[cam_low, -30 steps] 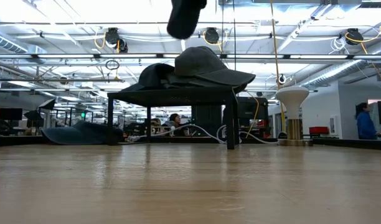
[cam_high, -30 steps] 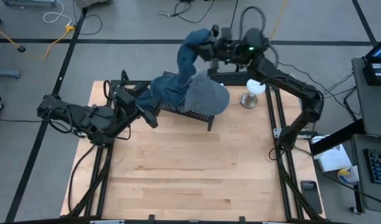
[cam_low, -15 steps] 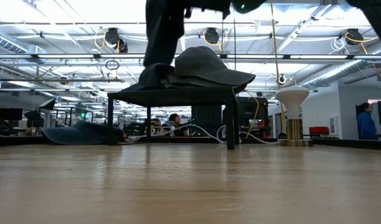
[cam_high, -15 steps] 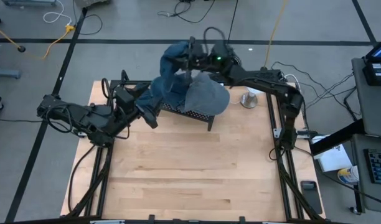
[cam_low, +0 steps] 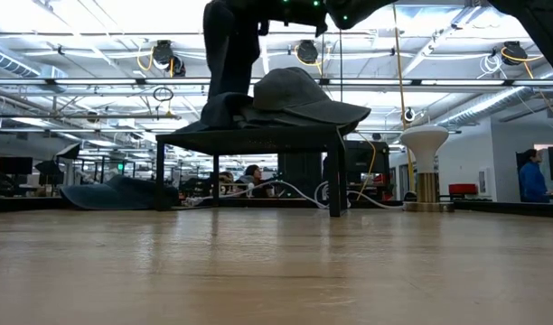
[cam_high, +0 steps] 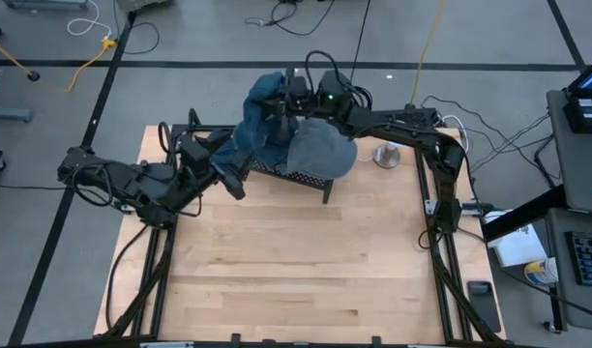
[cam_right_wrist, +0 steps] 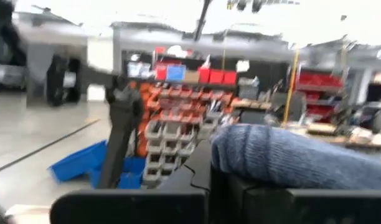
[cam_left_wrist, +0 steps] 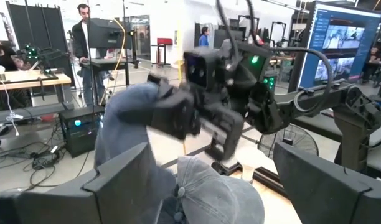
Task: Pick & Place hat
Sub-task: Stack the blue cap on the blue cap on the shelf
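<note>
My right gripper [cam_high: 280, 101] is shut on a blue denim hat [cam_high: 260, 95] above the far left end of a black rack [cam_high: 306, 177]. On the rack lie a grey cap [cam_high: 321, 150] and another blue hat [cam_high: 250, 143]. In the low view the held hat [cam_low: 229, 50] hangs down to the hats on the rack [cam_low: 249, 140]. My left gripper [cam_high: 232, 181] stands open and level at the rack's left end, holding nothing. The left wrist view looks across at the right gripper [cam_left_wrist: 178, 115] and the denim hat [cam_left_wrist: 125, 121]. My right gripper pinches a fold of the blue denim hat [cam_right_wrist: 240, 155] between its two shut fingers, coming about level from the table's right. The hat hangs below the fingers, and its lower end [cam_low: 224, 90] reaches the hats lying on the rack.
A white mushroom-shaped stand [cam_high: 387, 153] is on the table right of the rack. In the low view another dark hat [cam_low: 118, 192] lies low behind the rack's left side. The near half of the wooden table [cam_high: 296, 271] is bare. People stand in the room beyond.
My right gripper has gone toward the table's left edge and down with the blue denim hat, most of it in the first half second. The hat, which hung clear above the rack, now reaches down to the hats on it.
</note>
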Robot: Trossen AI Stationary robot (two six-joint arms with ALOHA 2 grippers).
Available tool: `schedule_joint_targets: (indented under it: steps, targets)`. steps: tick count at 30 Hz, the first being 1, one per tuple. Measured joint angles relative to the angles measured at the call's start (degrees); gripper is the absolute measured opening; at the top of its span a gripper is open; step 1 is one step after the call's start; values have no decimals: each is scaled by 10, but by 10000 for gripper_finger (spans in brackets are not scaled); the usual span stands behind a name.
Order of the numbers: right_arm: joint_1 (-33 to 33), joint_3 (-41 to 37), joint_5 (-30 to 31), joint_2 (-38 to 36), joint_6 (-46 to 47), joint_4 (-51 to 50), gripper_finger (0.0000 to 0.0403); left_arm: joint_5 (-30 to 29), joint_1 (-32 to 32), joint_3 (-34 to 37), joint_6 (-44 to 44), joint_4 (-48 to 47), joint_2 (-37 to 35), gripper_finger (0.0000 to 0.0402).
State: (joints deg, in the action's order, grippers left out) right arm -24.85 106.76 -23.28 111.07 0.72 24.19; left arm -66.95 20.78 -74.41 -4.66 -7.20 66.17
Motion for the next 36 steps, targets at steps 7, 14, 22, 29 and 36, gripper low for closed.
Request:
schedule_joint_targets:
  steps: [7, 14, 22, 29, 36]
  targets:
    - [-10, 0, -8, -1, 11, 46, 0, 1, 0, 0, 0, 9, 0, 340]
    - [-19, 0, -7, 9, 13, 70, 0, 35, 0, 0, 1, 15, 0, 335]
    - [1, 3, 8, 52, -35, 159, 0, 50, 0, 0, 0, 14, 0, 335]
    - [11, 32, 3, 106, -61, 191, 0, 51, 0, 0, 3, 13, 0, 335]
    - [16, 29, -7, 122, -77, 128, 0, 51, 0, 0, 20, 13, 0, 335]
